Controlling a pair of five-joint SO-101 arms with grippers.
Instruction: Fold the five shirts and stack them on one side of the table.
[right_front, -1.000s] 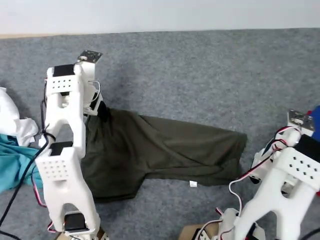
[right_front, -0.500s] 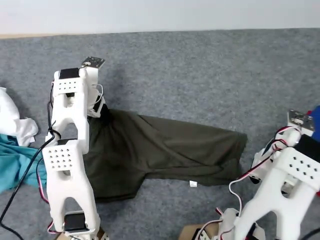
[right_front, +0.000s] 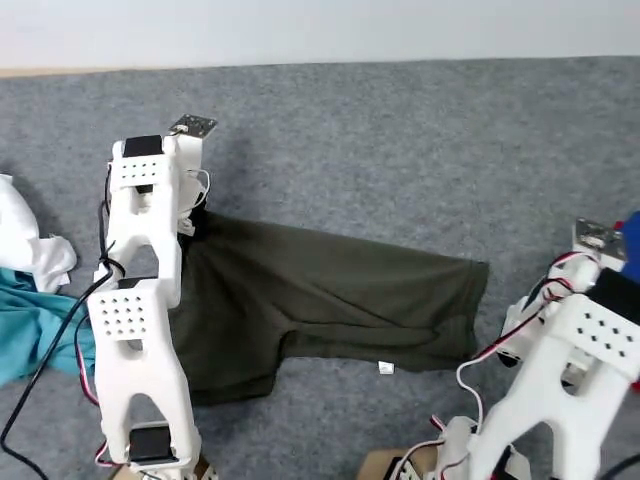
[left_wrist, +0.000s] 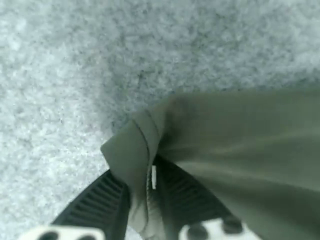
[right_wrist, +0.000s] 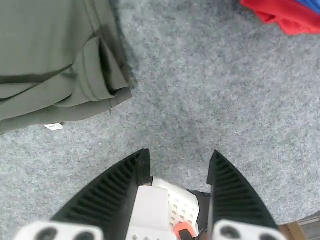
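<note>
A dark olive shirt lies spread across the middle of the grey table. My left gripper is shut on a bunched edge of the olive shirt at its far left corner; in the high view that gripper sits under the left arm. My right gripper stands open over bare carpet, just off the shirt's right end; the right arm is at the table's right front.
A white shirt and a teal shirt are heaped at the left edge. A red garment lies near the right arm, with something blue at the right edge. Bare grey carpet stretches behind the olive shirt.
The left arm has lowered slightly and its gripper has shut on the shirt corner, and the shirt's right end has drawn a little to the left. The right arm has kept still.
</note>
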